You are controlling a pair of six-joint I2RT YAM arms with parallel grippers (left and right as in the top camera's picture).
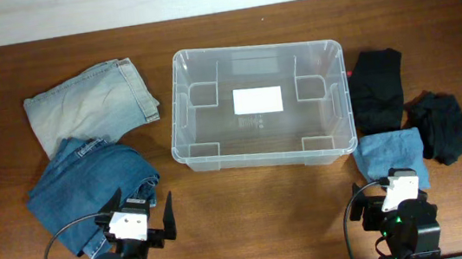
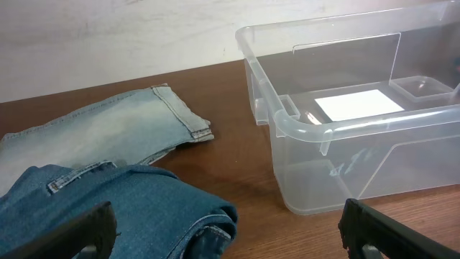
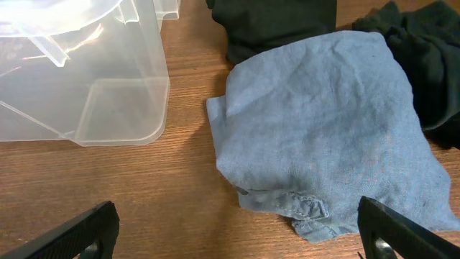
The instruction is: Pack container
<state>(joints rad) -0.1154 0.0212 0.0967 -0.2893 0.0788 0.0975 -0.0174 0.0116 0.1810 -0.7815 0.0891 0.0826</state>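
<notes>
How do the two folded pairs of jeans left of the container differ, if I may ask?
The light-wash jeans are pale and faded; the dark-blue jeans are a deeper blue. The light-wash jeans lie flat, the dark-blue jeans bulkier and rumpled. The dark-blue jeans lie nearer the left gripper than the light-wash jeans. Both are denim, outside the container.

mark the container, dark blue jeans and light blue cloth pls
container [image 1: 256, 47]: overhead view, on the far rim.
dark blue jeans [image 1: 89, 185]: overhead view, middle of the folded pile.
light blue cloth [image 3: 323, 122]: right wrist view, centre of its top face.
</notes>
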